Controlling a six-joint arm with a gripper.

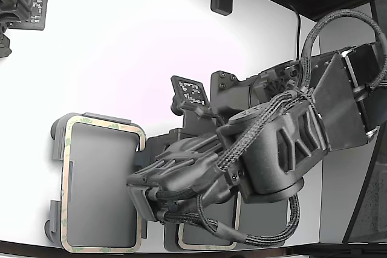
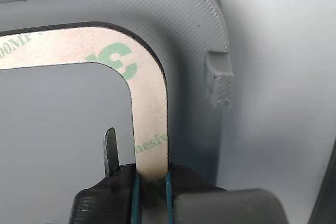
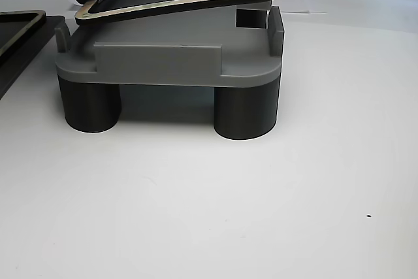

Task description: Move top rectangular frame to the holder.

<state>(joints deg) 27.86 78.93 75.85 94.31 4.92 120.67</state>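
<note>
The top rectangular frame [image 1: 103,126] lies over the holder [image 1: 57,131], its long axis running up and down in the exterior view. In the other view it sits tilted, one end raised above the tray. The gripper [image 2: 152,179] pinches the frame's rim between closed fingers [image 2: 113,153].

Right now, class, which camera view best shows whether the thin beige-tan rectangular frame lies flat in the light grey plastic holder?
The other view: side-on, the thin beige-tan rectangular frame tilts above the light grey plastic holder, one end raised. The exterior view shows its outline over the holder from above; the wrist view shows only one corner, pinched by the gripper.
</note>
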